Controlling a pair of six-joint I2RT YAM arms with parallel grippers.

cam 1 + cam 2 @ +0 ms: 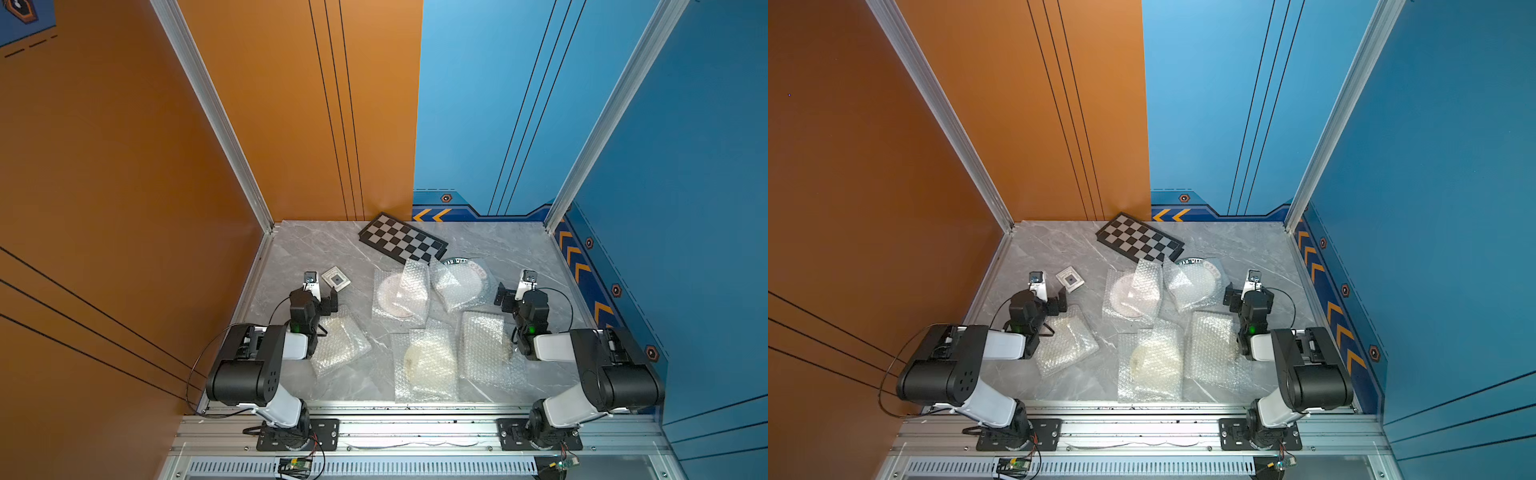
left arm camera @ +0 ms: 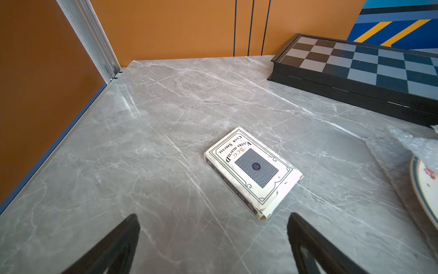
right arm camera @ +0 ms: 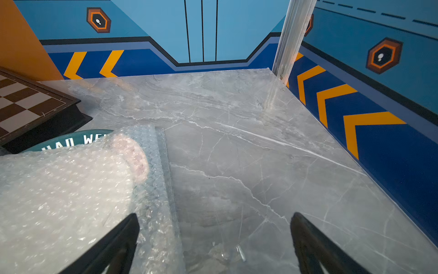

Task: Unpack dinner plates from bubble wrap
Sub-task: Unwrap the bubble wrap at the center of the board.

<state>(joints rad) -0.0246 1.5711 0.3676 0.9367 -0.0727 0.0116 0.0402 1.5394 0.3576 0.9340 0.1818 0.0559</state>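
Several bundles of bubble wrap lie on the grey marble table [image 1: 299,249], each with a dinner plate showing faintly through it: one near the left arm [image 1: 338,347], a pale yellow one at the front [image 1: 426,365], and one by the right arm [image 1: 484,349]. At the back, a white plate's dark lettered rim [image 1: 457,261] [image 3: 71,140] pokes out of its wrap [image 3: 71,189]. Another plate's edge [image 2: 426,180] shows in the left wrist view. My left gripper [image 1: 323,291] [image 2: 214,215] hangs open over bare table. My right gripper [image 1: 514,291] [image 3: 215,214] is open and empty beside the back-right bundle.
A black-grey checkerboard [image 1: 403,243] [image 2: 355,66] lies at the back by the wall. A white playing-card box [image 1: 336,280] [image 2: 252,170] sits just ahead of my left gripper. Orange and blue walls close in the table on three sides.
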